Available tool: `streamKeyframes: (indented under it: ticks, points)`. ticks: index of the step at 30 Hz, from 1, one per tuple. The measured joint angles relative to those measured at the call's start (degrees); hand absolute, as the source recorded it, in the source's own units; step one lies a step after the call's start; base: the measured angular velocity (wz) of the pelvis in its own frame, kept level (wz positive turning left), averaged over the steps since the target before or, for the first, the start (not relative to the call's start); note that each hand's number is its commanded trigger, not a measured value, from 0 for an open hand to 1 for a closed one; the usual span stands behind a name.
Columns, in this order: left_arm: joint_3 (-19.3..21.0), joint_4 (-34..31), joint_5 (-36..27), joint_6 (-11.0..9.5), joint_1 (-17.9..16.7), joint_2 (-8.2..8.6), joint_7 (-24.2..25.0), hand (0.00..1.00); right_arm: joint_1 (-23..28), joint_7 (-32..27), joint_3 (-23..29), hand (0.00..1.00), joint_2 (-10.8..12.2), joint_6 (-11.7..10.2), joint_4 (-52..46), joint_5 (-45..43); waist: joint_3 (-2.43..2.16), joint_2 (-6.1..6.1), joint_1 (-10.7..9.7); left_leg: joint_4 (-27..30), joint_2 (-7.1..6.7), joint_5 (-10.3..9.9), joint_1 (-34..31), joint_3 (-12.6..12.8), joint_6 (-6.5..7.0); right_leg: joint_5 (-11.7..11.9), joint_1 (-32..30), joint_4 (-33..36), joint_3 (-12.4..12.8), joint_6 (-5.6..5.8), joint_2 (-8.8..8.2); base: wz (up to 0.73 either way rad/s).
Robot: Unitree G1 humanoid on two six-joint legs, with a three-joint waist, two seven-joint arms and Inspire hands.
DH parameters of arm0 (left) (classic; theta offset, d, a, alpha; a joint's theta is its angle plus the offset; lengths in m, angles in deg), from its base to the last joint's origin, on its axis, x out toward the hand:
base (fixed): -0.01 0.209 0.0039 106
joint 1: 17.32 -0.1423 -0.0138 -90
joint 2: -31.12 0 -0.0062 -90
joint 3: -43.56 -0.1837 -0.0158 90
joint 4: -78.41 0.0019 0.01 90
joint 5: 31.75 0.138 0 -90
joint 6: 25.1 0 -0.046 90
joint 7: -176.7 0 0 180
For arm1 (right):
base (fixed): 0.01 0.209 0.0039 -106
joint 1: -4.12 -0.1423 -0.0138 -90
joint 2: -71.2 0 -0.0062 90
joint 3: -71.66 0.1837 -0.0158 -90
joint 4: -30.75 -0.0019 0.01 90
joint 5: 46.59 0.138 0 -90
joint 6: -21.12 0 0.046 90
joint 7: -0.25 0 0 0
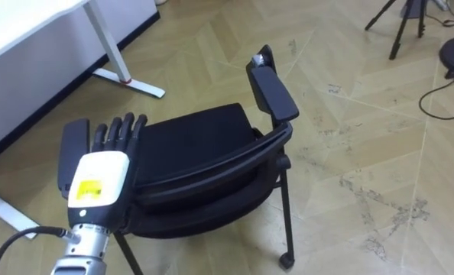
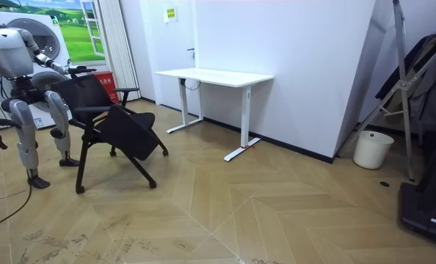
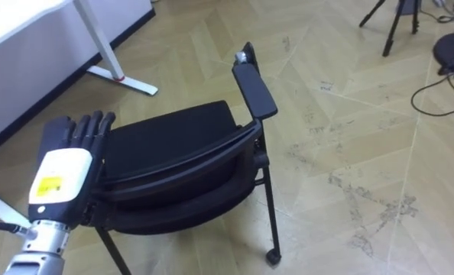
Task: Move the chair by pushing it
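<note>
Stands behind the one black chair (image 1: 204, 149), well apart from the single white desk (image 2: 214, 75), and lays one left hand (image 1: 98, 172) on the chair's back with fingers straight, gripping nothing. Looks barely begun: contact made, still to roll the chair on, probably toward the desk.

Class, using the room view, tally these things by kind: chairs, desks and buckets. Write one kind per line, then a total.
Chairs: 1, the black chair
Desks: 1, the white desk
Buckets: 1, the white bucket
Total: 3
</note>
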Motion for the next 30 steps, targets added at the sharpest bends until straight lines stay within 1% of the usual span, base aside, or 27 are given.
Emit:
streamKeyframes:
  ticks: [5, 8, 9, 10, 12, 13, 15, 16, 20, 21, 26, 30]
  points:
    - [0.0, 3.8, -0.4, -0.3, 1.4, 0.07, 0.6, 0.0, 1.3, 0.6, 0.0, 0.0, 0.3, -0.5, 0.0, 0.3, -0.03, 0.05, -0.3, 0.0, 0.03, 0.0, 0.2, 0.1, 0.0, 0.0, 0.2, 0.1, 0.1, 0.0, 0.0, 0.0]
    - [-0.1, 6.8, -0.4, -0.2, 3.1, 0.18, 0.9, 0.0, 1.0, 0.6, 0.0, 0.0, 0.5, -0.4, 0.0, 0.2, 0.01, 0.12, -1.1, 0.0, 0.05, 0.0, 0.3, 0.2, 0.0, 0.0, 0.2, 0.2, 0.1, 0.0, 0.0, 0.0]
    - [-0.1, 7.5, -0.4, -0.2, 3.4, 0.18, 1.0, 0.0, 0.8, 0.6, 0.0, 0.0, 0.4, -0.4, 0.0, 0.3, -0.05, 0.41, -1.5, 0.0, 0.08, 0.0, 0.3, 0.3, -0.01, 0.0, 0.1, 0.3, 0.2, 0.0, 0.0, -0.04]
    - [-0.2, 7.9, -0.4, 0.0, 3.4, 0.18, 1.0, 0.0, 1.0, 0.6, 0.1, 0.0, 0.4, -0.4, 0.0, 0.2, 0.1, 0.4, -1.7, 0.0, 0.08, 0.0, 0.3, 0.4, -0.01, 0.0, 0.0, 0.5, 0.4, 0.0, 0.0, -0.05]
    - [-0.2, 9.0, -0.4, 0.0, 3.9, 0.18, 1.0, 0.0, 1.3, 0.5, 0.6, 0.0, 0.4, -0.4, 0.0, -0.1, 0.16, 0.79, -1.7, 0.0, 0.1, 0.0, 0.4, 0.7, -0.01, 0.0, 0.0, 0.7, 0.8, 0.0, 0.0, -0.08]
    - [-0.2, 9.5, -0.4, 0.1, 4.2, 0.19, 1.0, 0.0, 1.3, 0.5, 0.6, 0.0, 0.4, -0.4, 0.0, -0.1, 0.26, 0.97, -1.8, 0.0, 0.1, 0.0, 0.5, 0.8, -0.01, 0.0, -0.1, 0.8, 1.0, 0.02, 0.0, -0.06]
    - [-0.2, 10.2, -0.7, 0.1, 4.5, 0.21, 1.0, 0.0, 1.6, 0.5, 0.6, 0.0, 0.4, -0.2, 0.0, 0.0, 0.27, 0.99, -2.0, -0.2, 0.1, 0.0, 0.6, 0.8, -0.01, 0.0, 0.0, 0.8, 1.1, 0.02, 0.0, 0.0]
    - [-0.3, 10.7, -1.9, 0.0, 4.8, 0.22, 0.9, 0.0, 1.6, 0.5, 0.6, 0.0, 0.4, -0.1, -0.1, 0.3, 0.27, 0.98, -2.0, -0.5, 0.09, 0.0, 1.0, 0.8, -0.01, 0.0, 0.1, 0.9, 1.2, 0.02, 0.03, 0.0]
    - [-0.3, 12.5, -2.6, -0.4, 5.4, 0.27, -0.1, 0.0, 1.7, -0.4, 0.7, 0.0, 0.2, 0.7, -0.1, 0.3, 0.28, 1.04, -2.0, -1.1, 0.1, 0.0, 1.8, 1.3, -0.03, 0.1, 0.3, 0.9, 2.1, 0.06, 0.13, -0.09]
    - [-0.3, 13.3, -2.8, -0.5, 5.5, 0.32, -0.5, 0.0, 1.5, -0.7, 0.9, 0.0, 0.2, 1.0, -0.1, 0.3, 0.29, 1.16, -1.9, -1.3, 0.17, 0.0, 2.2, 1.8, -0.03, 0.1, 0.5, 0.8, 2.7, 0.06, 0.21, -0.15]
    - [-0.3, 15.7, -2.9, -0.7, 5.6, 0.42, -2.0, 0.0, 1.5, -1.1, 1.7, 0.0, 0.2, 1.2, -0.3, 0.3, 0.19, 1.58, -2.1, -1.9, 0.17, 0.0, 3.3, 2.7, -0.04, 0.1, 0.8, 0.8, 3.6, 0.06, 0.29, -0.11]
    - [-0.3, 15.9, -2.9, -0.5, 5.7, 0.46, -2.0, 0.0, 1.5, -1.3, 1.7, 0.0, 0.2, 1.5, -0.3, 0.3, 0.13, 1.68, -2.2, -2.0, 0.17, 0.0, 3.8, 3.3, -0.04, 0.1, 0.8, 0.8, 4.2, 0.07, 0.29, -0.08]
